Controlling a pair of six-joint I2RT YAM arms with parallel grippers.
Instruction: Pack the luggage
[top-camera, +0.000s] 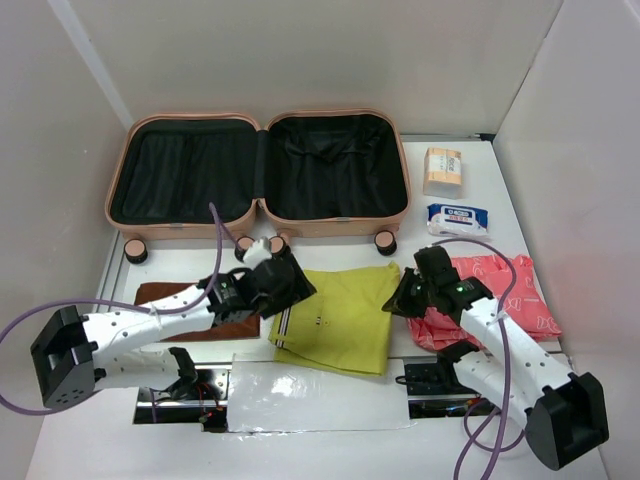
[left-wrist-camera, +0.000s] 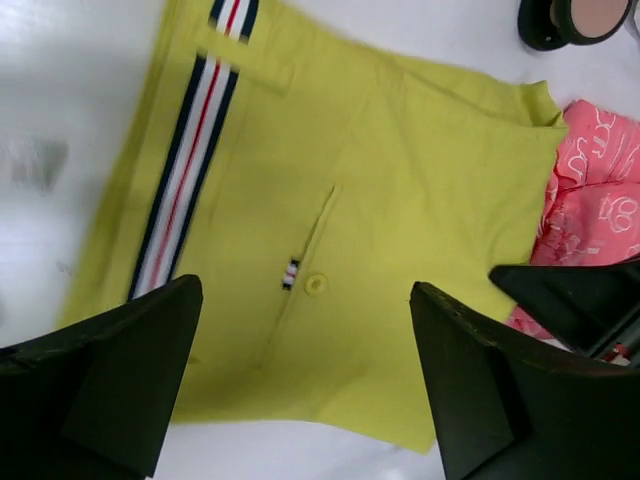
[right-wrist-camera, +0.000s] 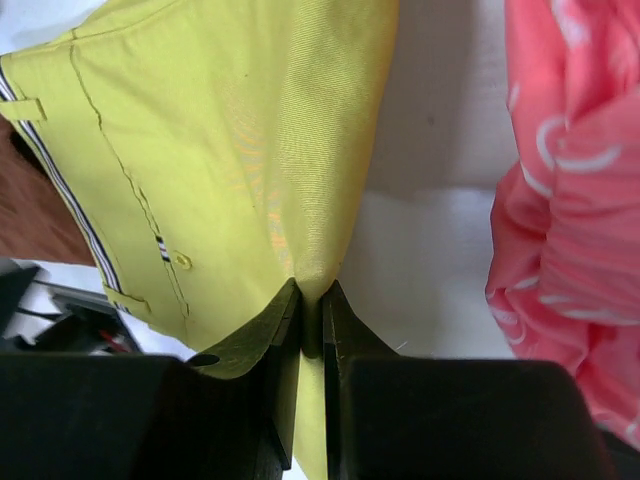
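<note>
Top external: suitcase (top-camera: 335, 226) lies open at the far side of the table, both halves flat, black lining up, wheels toward the arms. Yellow-green shorts (top-camera: 340, 318) lie spread nearer, btwn the two arms. Right wrist: R claw (right-wrist-camera: 310, 335) is clamped on the shorts' right edge, fabric pinched up into a ridge. Left wrist: L claw (left-wrist-camera: 305, 290) is spread wide above the shorts' striped side, gripping nothing. Pink cloth (top-camera: 505, 290) sits just right of the shorts, brown cloth (top-camera: 175, 297) to the left.
</note>
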